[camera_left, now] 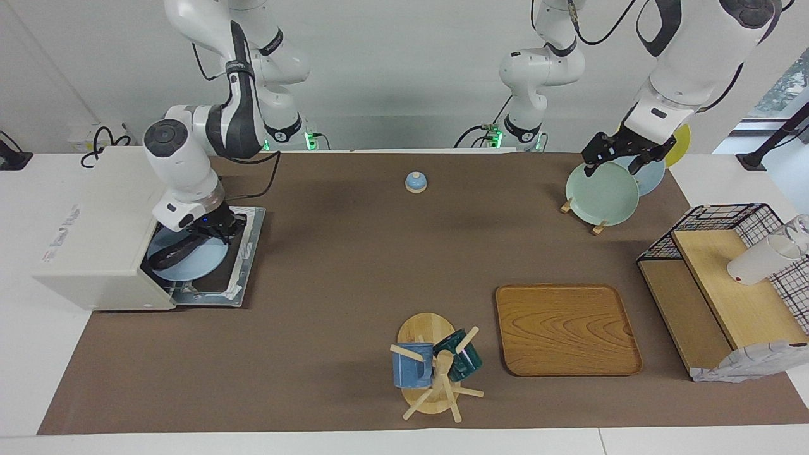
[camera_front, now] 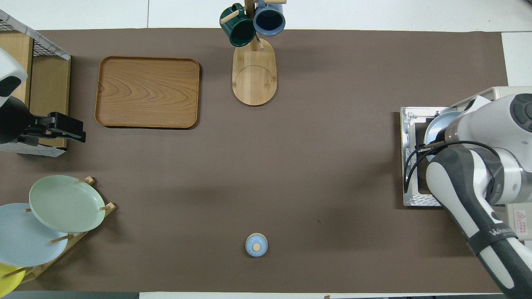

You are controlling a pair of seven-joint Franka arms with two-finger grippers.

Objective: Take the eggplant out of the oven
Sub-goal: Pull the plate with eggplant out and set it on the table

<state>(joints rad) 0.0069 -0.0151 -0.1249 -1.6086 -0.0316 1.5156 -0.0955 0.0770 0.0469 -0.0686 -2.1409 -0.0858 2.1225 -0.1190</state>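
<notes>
- Facing view: the right gripper [camera_left: 212,232] is clenched at the mouth of the oven [camera_left: 95,230], low over a light blue plate [camera_left: 189,262] that juts out above the dropped door [camera_left: 243,253]. The dark eggplant [camera_left: 169,254] curves across the plate from the jaws; whether they pinch it I cannot tell.
- The left gripper [camera_left: 622,155] waits with fingers spread above the green plate [camera_left: 600,193] in the rack.
- Overhead view: the right arm covers its gripper and the eggplant; only the plate's rim [camera_front: 436,124] shows. Bare mat spreads out from the door's edge.

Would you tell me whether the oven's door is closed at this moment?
No: in the facing view the oven has its door dropped flat onto the table, with a light blue plate and the eggplant showing over it.
</notes>
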